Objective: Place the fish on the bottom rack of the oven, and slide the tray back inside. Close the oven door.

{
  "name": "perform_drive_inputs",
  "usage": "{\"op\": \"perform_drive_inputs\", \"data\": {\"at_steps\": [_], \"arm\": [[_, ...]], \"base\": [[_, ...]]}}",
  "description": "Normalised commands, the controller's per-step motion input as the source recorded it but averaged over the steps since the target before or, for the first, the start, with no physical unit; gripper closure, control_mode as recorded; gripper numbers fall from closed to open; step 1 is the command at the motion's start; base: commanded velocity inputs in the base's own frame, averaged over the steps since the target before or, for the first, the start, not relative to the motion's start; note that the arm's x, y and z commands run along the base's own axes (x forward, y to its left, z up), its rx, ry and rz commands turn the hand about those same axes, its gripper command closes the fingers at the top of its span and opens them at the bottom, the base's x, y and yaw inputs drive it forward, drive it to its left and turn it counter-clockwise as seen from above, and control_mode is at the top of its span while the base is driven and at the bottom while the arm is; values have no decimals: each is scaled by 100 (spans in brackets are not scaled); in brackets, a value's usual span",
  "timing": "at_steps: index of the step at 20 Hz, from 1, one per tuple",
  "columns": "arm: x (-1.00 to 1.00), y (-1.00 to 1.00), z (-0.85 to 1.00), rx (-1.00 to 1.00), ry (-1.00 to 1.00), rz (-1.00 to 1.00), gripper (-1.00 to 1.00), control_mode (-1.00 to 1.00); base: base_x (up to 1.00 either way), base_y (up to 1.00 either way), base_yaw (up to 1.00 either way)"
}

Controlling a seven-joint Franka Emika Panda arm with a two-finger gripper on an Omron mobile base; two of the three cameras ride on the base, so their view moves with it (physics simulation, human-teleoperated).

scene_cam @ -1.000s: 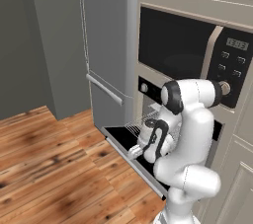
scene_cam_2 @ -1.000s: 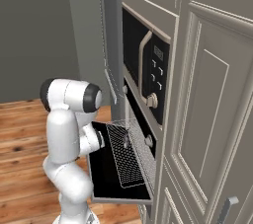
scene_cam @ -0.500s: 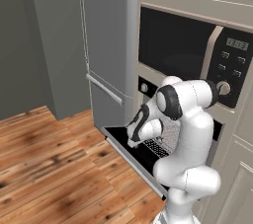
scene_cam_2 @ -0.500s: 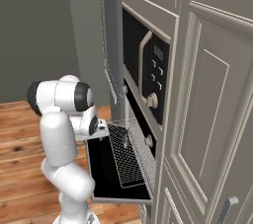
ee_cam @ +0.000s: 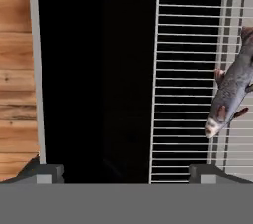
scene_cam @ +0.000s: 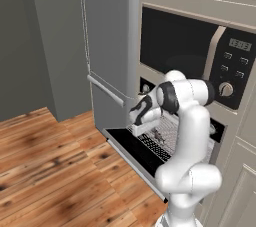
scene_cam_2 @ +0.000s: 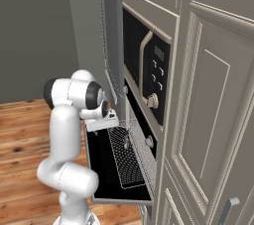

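Fish: the fish (ee_cam: 228,92) is lying on the bottom rack (ee_cam: 183,85), at about 3 o'clock in the hand view. Its head is pointing to about 7 o'clock and its tail to about 1 o'clock. In the left base view the fish (scene_cam: 156,135) is showing as a small dark spot on the rack (scene_cam: 172,132), just under the hand. In the right base view the fish (scene_cam_2: 126,140) is sitting near the far end of the rack (scene_cam_2: 130,157).

Rack: the silvery wire tray is sticking out of the oven (scene_cam_2: 144,137), over the open door. It is sitting flat.

Oven door: the oven door (scene_cam: 131,150) is hanging wide open and lying flat like a shelf. In the hand view the oven door (ee_cam: 94,75) is showing as a big black panel with a grey edge, at 9 to 12 o'clock from the fish. In the right base view the oven door (scene_cam_2: 101,164) is reaching out over the wood floor (scene_cam_2: 25,135).

Gripper: the gripper (ee_cam: 125,169) is spread wide and is holding nothing. Its two dark fingertips (ee_cam: 43,170) are standing far apart. It is hovering above the door and the near edge of the rack, looking down. The fish is off to its side, not between the fingers. In the left base view the gripper (scene_cam: 142,127) is hanging at about 10 o'clock from the fish.

Around: the microwave (scene_cam: 200,56) is sitting above the oven, and the tall grey fridge (scene_cam: 107,46) is standing at 9 o'clock from it.
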Motion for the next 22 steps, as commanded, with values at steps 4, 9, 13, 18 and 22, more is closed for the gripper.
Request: {"op": "perform_drive_inputs", "data": {"at_steps": [4,9,13,18,22], "arm": [[62,0,0,-31,11,2,-100,-100],[40,0,0,-27,13,10,-100,-100],[6,0,-18,-17,13,19,-100,-100],[0,2,-23,-6,13,28,-100,-100],[0,2,-5,0,17,33,-100,-100]], "base": [[0,0,0],[0,0,0],[0,0,0],[0,0,0],[0,0,0]]}}
